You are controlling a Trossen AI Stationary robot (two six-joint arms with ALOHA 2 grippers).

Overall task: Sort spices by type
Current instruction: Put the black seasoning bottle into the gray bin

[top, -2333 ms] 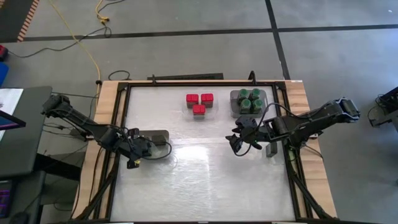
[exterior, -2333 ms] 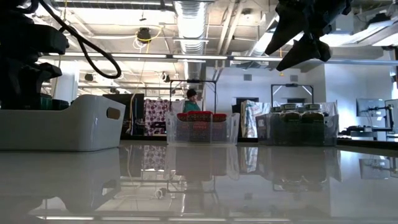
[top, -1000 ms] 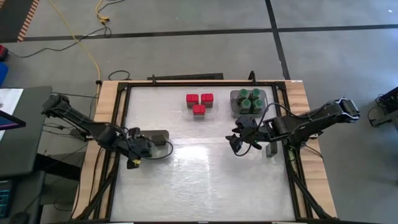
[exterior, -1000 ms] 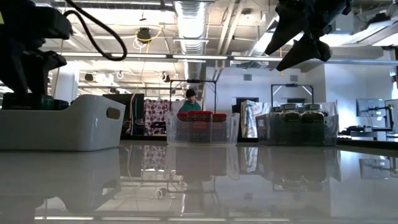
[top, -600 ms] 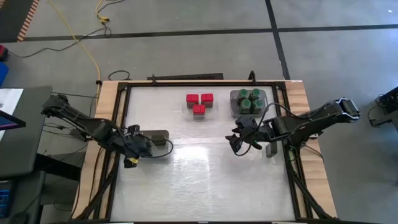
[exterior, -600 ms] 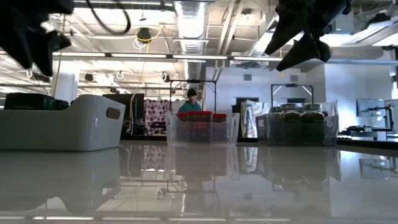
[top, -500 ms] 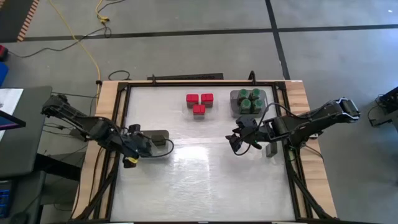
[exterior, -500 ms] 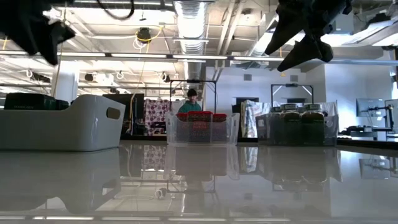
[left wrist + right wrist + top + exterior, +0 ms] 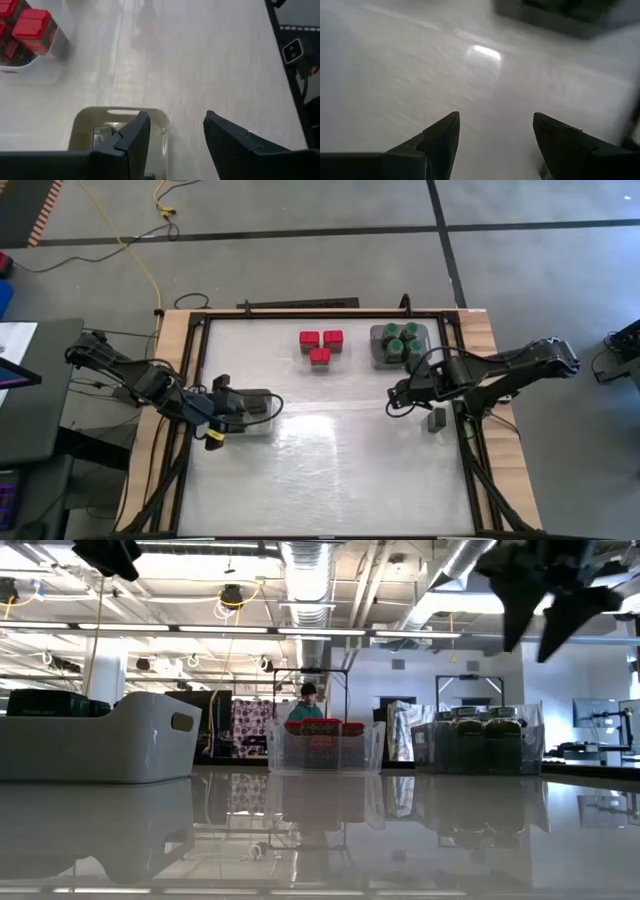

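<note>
Overhead, both jaws hang open and empty — left gripper [image 9: 222,394] above the grey tray [image 9: 257,402], right gripper [image 9: 396,397] mid-table.

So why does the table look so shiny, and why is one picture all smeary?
Low view: the glossy table mirrors the ceiling lights and the clear tray of red blocks. High view: a white glare patch on the table's middle. Right wrist view: streaky motion blur; only the right hand looks sharp.
</note>
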